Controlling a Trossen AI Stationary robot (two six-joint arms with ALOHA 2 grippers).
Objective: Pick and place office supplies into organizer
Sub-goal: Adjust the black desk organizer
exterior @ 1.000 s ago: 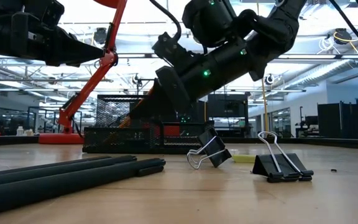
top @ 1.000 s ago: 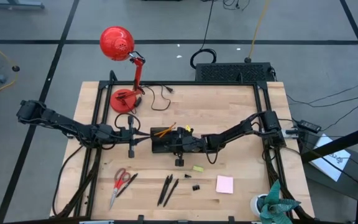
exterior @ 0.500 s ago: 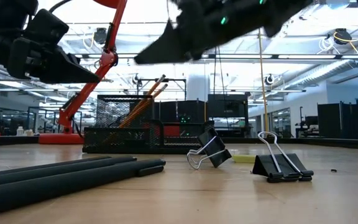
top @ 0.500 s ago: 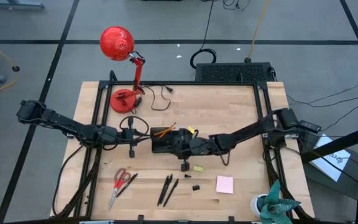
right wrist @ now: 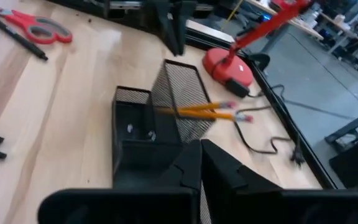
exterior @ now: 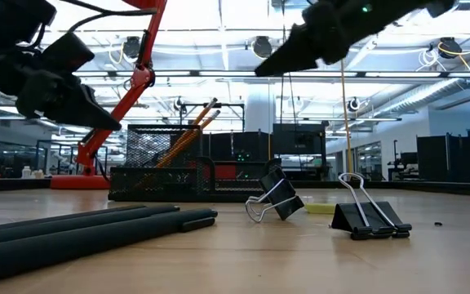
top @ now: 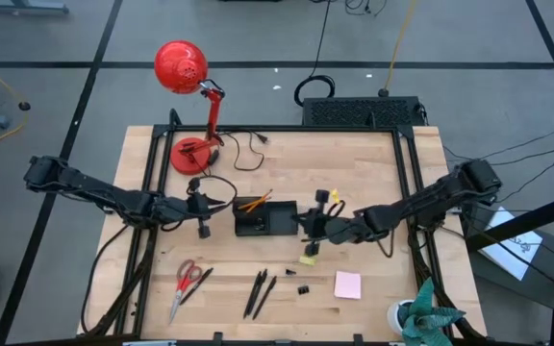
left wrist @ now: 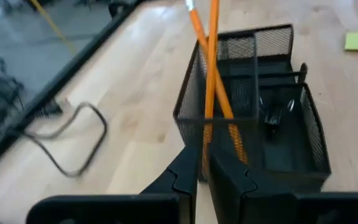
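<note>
The black mesh organizer [top: 265, 218] stands mid-table with two orange pencils [top: 255, 202] leaning in its tall cup [left wrist: 225, 81] and a small black clip [left wrist: 272, 116] in a low compartment. My left gripper [top: 221, 206] is slightly open, close to the organizer's left side. My right gripper [top: 305, 231] is shut and raised just right of the organizer, empty. On the table's near part lie red-handled scissors [top: 188, 280], black pens [top: 261, 286], two black clips [exterior: 277, 197] [exterior: 370, 217], a yellow piece [top: 308, 259] and a pink pad [top: 347, 284].
A red desk lamp [top: 186, 72] stands at the far left, its cord [top: 248, 149] lying on the wood. A larger black box [top: 359, 111] sits beyond the far edge. A teal object [top: 426, 312] stands at the near right corner.
My right gripper has drawn back from over the organizer, rising and going toward the table's right edge. My left gripper has tipped lower beside the organizer. The pencils stay leaning in the cup.
</note>
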